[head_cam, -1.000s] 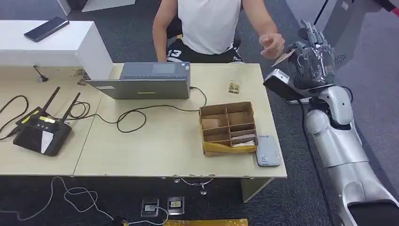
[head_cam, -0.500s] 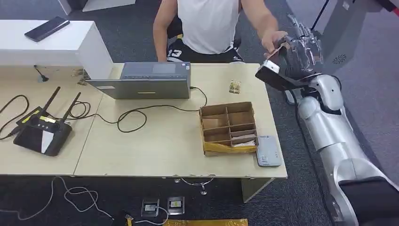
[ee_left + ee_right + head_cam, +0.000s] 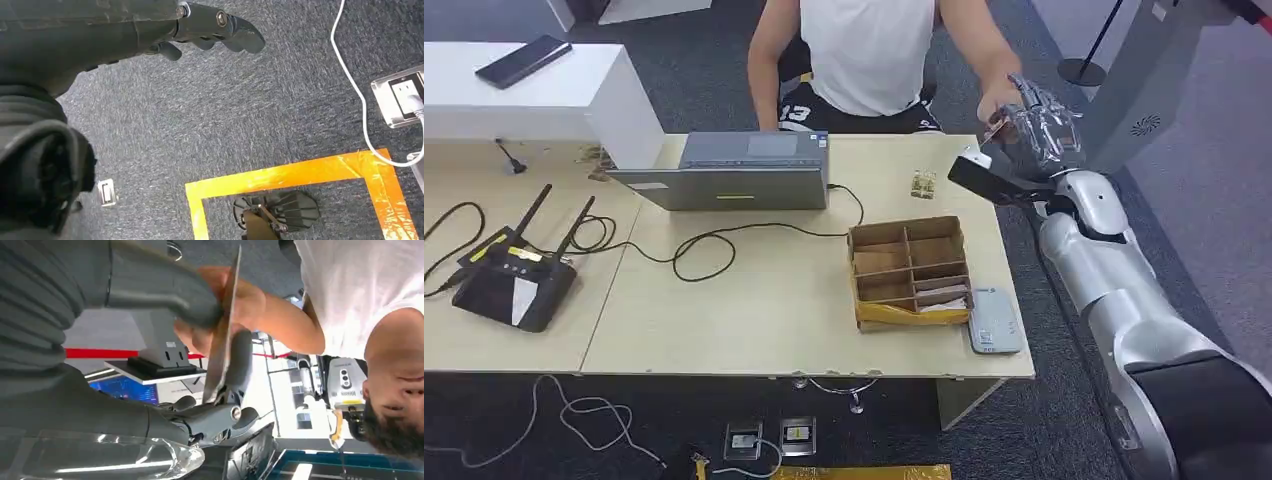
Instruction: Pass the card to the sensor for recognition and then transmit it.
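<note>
Left hand (image 3: 210, 27): hangs low beside the body over dark carpet; fingers extended, hand open, nothing in them. Beyond its fingertips on the floor: orange tape outline (image 3: 295, 175), white cable (image 3: 352, 85), floor socket (image 3: 402, 95).

Counter (image 3: 774, 310), items ordered by nearness to the right hand, far to near:
- Black router (image 3: 512, 280) with two antennas, far end, well apart from the hand.
- Grey laptop (image 3: 729, 172), lid toward the robot, cable trailing from it.
- Cardboard divider box (image 3: 909, 268), near the forearm, compartments holding flat pieces.
- Grey sensor (image 3: 993, 320), touching the box's side, at the counter edge, below and behind the raised hand.

Right hand (image 3: 1036, 125): raised past the far corner of the counter, thumb and fingers (image 3: 240, 360) pinching the card (image 3: 222, 335) edge-on. Card held upright, well apart from the sensor.

Person's hand (image 3: 1001, 98): just beyond the right hand's fingertips, touching the card from the opposite side.

Step in hand, as judged: the transmit stage, the card offered to the seated person; whether recognition took place cannot be read here.

Next move calls for: the person securing a firm hold on the card, then the hand's fingers releasing cleanly and the arm drawing back without clipping the counter corner.
</note>
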You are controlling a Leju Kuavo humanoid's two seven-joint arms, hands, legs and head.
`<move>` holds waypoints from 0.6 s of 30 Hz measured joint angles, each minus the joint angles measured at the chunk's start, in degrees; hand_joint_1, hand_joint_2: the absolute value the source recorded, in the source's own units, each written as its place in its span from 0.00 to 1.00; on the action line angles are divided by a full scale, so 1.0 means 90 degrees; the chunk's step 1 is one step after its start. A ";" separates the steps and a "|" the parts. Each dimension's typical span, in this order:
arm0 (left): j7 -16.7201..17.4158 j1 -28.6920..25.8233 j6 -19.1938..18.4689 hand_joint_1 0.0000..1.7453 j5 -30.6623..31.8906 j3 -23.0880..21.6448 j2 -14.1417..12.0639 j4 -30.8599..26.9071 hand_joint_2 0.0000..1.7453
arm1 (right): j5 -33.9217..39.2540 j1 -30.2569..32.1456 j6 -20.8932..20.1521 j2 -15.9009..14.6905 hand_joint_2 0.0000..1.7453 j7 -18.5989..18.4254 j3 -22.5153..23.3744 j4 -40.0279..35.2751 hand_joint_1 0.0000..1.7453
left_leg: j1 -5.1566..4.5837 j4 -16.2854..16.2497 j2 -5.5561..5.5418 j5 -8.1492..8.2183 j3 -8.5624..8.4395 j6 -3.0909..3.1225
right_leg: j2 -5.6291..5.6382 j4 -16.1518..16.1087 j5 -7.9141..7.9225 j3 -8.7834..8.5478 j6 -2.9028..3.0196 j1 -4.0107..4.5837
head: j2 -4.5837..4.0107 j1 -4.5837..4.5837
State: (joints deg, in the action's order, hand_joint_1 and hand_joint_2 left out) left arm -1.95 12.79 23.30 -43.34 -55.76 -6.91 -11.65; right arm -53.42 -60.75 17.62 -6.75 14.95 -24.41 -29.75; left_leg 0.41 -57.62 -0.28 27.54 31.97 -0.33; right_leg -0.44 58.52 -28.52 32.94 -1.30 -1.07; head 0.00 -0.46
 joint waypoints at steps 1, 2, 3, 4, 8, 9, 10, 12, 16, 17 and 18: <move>0.0000 -0.0004 0.0000 0.00 -0.0010 -0.0002 0.0000 0.0000 0.00 | 0.0000 -0.0004 0.0019 0.0010 1.00 0.0000 -0.0002 0.0061 0.00 | 0.0000 0.0000 0.0000 0.0000 -0.0001 0.0000 | 0.0000 0.0000 0.0000 0.0000 0.0000 0.0000 | 0.0000 0.0002; 0.0000 -0.0009 0.0000 0.00 -0.0015 -0.0002 0.0000 0.0000 0.00 | -0.0002 -0.0003 0.0039 0.0022 1.00 0.0002 -0.0007 0.0121 0.00 | 0.0000 0.0000 0.0000 0.0000 0.0000 0.0000 | -0.0001 0.0000 0.0000 0.0000 0.0000 0.0000 | 0.0000 0.0000; 0.0000 -0.0015 0.0000 0.00 -0.0015 -0.0005 0.0000 0.0000 0.00 | -0.0005 0.0001 0.0058 0.0029 1.00 0.0005 -0.0012 0.0165 0.00 | 0.0000 0.0000 0.0000 0.0000 0.0001 0.0000 | -0.0001 0.0000 0.0000 0.0001 0.0000 0.0000 | 0.0000 0.0000; 0.0000 -0.0021 0.0000 0.00 -0.0017 -0.0005 0.0000 0.0000 0.00 | -0.0007 0.0005 0.0094 0.0036 1.00 0.0005 -0.0027 0.0196 0.00 | 0.0000 0.0000 0.0000 0.0000 0.0001 0.0000 | 0.0000 0.0000 0.0000 0.0002 0.0000 0.0000 | 0.0000 0.0002; 0.0000 -0.0047 0.0019 0.00 -0.0046 -0.0005 -0.0002 0.0000 0.00 | 0.0020 0.0004 0.0321 0.0036 1.00 0.0051 -0.0051 0.0296 0.00 | 0.0000 0.0000 0.0001 0.0000 0.0000 0.0000 | 0.0001 0.0000 0.0000 0.0002 0.0000 0.0000 | 0.0000 0.0002; 0.0000 -0.0057 0.0019 0.00 -0.0066 -0.0005 0.0000 0.0000 0.00 | 0.0058 0.0006 0.0379 0.0036 1.00 0.0092 -0.0053 0.0313 0.00 | 0.0000 0.0000 0.0001 0.0000 0.0000 0.0000 | 0.0001 0.0000 0.0000 0.0003 0.0000 0.0000 | 0.0000 0.0000; 0.0000 -0.0069 0.0022 0.00 -0.0070 -0.0005 -0.0002 0.0000 0.00 | 0.0102 0.0005 0.0454 0.0036 1.00 0.0148 -0.0053 0.0328 0.00 | 0.0000 0.0000 0.0002 0.0000 0.0000 0.0000 | 0.0002 0.0000 0.0000 0.0003 0.0000 0.0000 | 0.0000 0.0002; 0.0000 -0.0092 0.0027 0.00 -0.0070 -0.0005 -0.0002 0.0000 0.00 | 0.0216 0.0005 0.0656 0.0034 1.00 0.0287 -0.0051 0.0347 0.00 | 0.0000 -0.0001 0.0003 0.0000 -0.0003 0.0000 | 0.0003 0.0000 0.0000 0.0003 0.0000 0.0000 | 0.0000 0.0000; -0.0012 -0.0127 0.0117 0.00 -0.0153 -0.0005 0.0000 0.0000 0.00 | 0.0476 0.0003 0.1115 -0.0012 1.00 0.0552 -0.0036 0.0335 0.00 | -0.0001 -0.0002 0.0004 0.0000 -0.0005 0.0000 | 0.0004 -0.0001 0.0000 0.0002 0.0000 -0.0001 | 0.0000 0.0002; -0.0019 -0.0143 0.0146 0.00 -0.0175 -0.0005 0.0000 0.0000 0.00 | 0.0527 0.0003 0.1239 -0.0039 1.00 0.0593 -0.0034 0.0320 0.00 | -0.0001 -0.0002 0.0003 0.0000 -0.0005 0.0000 | 0.0004 -0.0001 0.0000 0.0002 0.0000 -0.0001 | 0.0000 0.0000; -0.0041 -0.0172 0.0173 0.00 -0.0207 -0.0005 0.0000 0.0000 0.00 | 0.0605 0.0003 0.1470 -0.0090 1.00 0.0656 -0.0024 0.0272 0.00 | -0.0001 -0.0002 0.0004 0.0000 -0.0005 0.0000 | 0.0005 -0.0001 0.0000 0.0003 0.0000 -0.0001 | 0.0000 0.0000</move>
State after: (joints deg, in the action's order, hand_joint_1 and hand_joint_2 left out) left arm -2.32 11.24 24.85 -45.20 -55.80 -6.91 -11.65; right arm -47.97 -60.73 30.85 -7.56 20.85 -24.63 -27.30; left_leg 0.40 -57.64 -0.25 27.54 31.92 -0.33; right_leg -0.39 58.51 -28.52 32.97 -1.30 -1.07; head 0.00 -0.46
